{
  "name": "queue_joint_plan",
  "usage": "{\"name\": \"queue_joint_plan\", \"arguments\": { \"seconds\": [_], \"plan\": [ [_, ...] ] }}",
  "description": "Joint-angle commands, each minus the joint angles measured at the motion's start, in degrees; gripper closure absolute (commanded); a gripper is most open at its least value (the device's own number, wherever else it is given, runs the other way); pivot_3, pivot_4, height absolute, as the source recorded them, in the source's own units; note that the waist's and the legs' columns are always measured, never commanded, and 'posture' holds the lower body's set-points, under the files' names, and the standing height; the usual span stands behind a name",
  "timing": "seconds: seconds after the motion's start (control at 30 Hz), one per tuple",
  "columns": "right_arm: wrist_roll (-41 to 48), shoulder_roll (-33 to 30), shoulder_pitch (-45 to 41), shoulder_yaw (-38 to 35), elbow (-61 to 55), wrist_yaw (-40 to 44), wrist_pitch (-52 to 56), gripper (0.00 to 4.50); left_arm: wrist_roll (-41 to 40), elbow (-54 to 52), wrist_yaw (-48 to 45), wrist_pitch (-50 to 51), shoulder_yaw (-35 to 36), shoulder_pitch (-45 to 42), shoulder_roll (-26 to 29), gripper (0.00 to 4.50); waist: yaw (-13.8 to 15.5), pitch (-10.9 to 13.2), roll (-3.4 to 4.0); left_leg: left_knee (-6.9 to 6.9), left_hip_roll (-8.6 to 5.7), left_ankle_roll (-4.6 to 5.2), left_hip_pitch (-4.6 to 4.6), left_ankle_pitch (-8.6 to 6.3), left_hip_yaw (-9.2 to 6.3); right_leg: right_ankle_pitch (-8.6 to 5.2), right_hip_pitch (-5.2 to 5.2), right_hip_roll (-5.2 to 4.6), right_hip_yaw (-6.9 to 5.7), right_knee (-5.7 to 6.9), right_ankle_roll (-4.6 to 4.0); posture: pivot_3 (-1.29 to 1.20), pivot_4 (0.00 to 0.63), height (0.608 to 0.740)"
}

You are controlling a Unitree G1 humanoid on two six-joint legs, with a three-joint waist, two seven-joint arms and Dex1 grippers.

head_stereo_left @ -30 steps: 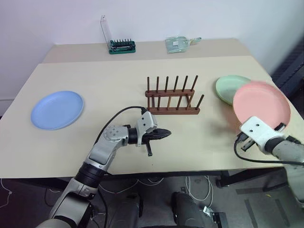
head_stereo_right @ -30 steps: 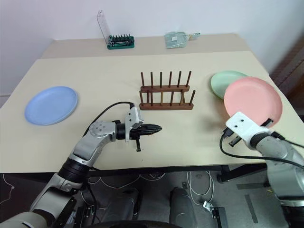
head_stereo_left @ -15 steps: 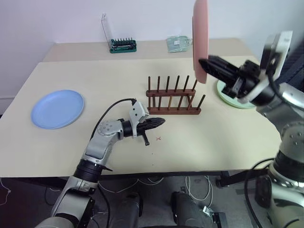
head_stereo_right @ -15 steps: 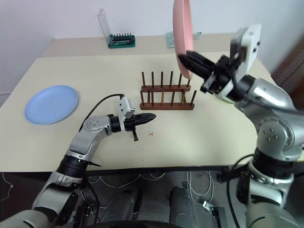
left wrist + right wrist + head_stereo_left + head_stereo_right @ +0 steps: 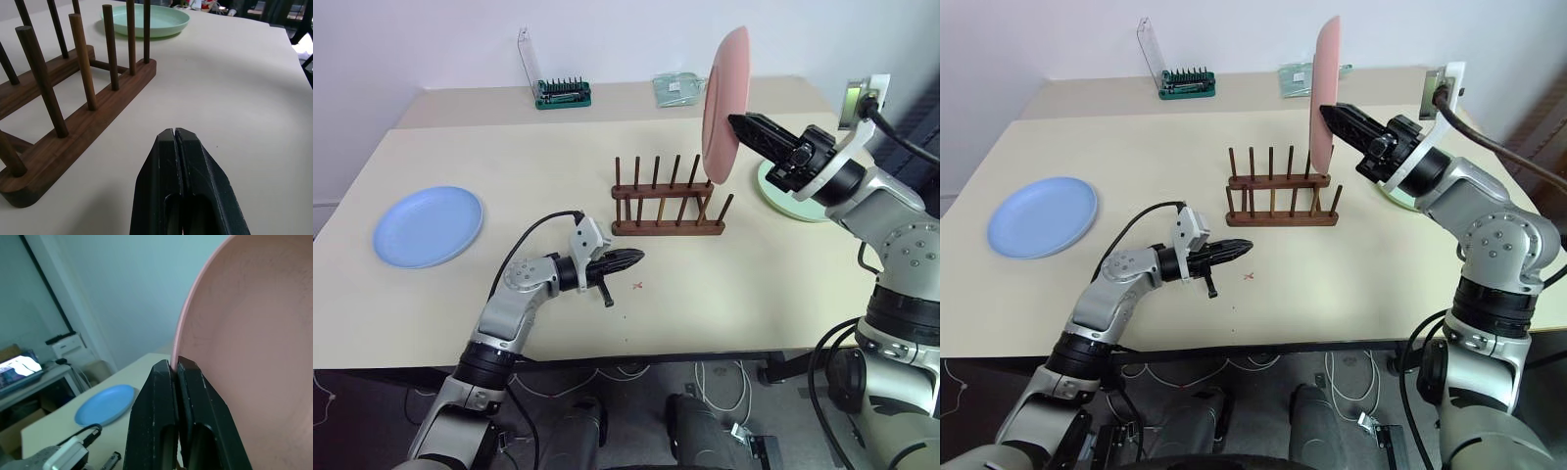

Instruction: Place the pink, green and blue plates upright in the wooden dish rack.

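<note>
My right gripper is shut on the rim of the pink plate and holds it upright on edge in the air, above the right end of the wooden dish rack. The rack's pegs stand bare. The green plate lies flat on the table right of the rack, partly behind my right arm. Far to the left the blue plate lies flat. My left gripper is shut on nothing, low over the table just in front of the rack's left end, pointing right.
A green tool holder with a clear lid and a clear packet sit at the table's back edge. A small red mark is on the tabletop near my left gripper. Open tabletop lies between the blue plate and the rack.
My right gripper has lifted the pink plate from over the green plate, rolled it from flat to upright, and carried it left to above the rack. The left gripper has shifted slightly left.
</note>
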Motion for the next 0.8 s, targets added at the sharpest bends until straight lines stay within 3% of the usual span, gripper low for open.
{"name": "queue_joint_plan", "arguments": {
  "seconds": [0.03, 0.77, 0.8],
  "plan": [
    [0.6, -1.1, -2.2, -0.4, 2.2, 0.7, -0.5, 4.46, -1.0, -2.0, 0.1, 0.0, 1.0, 0.3, 0.5, 4.5, 0.0, 0.0, 0.0, 0.0, 0.0, 0.0, 0.0, 0.0, 0.0, 0.0, 0.0, 0.0, 0.0, 0.0, 0.0, 0.0, 0.15, 0.74],
    [-4.1, -2.2, -2.2, -0.4, 19.5, 7.2, -2.8, 4.46, -0.8, -2.7, 0.2, 1.2, 0.3, 0.3, 0.7, 4.5, 0.0, 0.0, 0.01, 0.0, 0.0, 0.0, 0.0, 0.0, 0.03, 0.0, -0.01, 0.0, 0.01, 0.0, 0.0, 0.0, 0.15, 0.74],
    [-4.6, -2.1, -2.2, -0.4, 19.4, 7.1, -3.1, 4.21, -0.8, -2.8, 0.2, 1.2, 0.2, 0.3, 0.7, 4.5, 0.0, 0.0, 0.01, 0.0, 0.0, 0.0, 0.0, 0.0, 0.03, 0.0, -0.01, 0.0, 0.01, 0.0, 0.0, 0.0, 0.15, 0.74]
  ]
}}
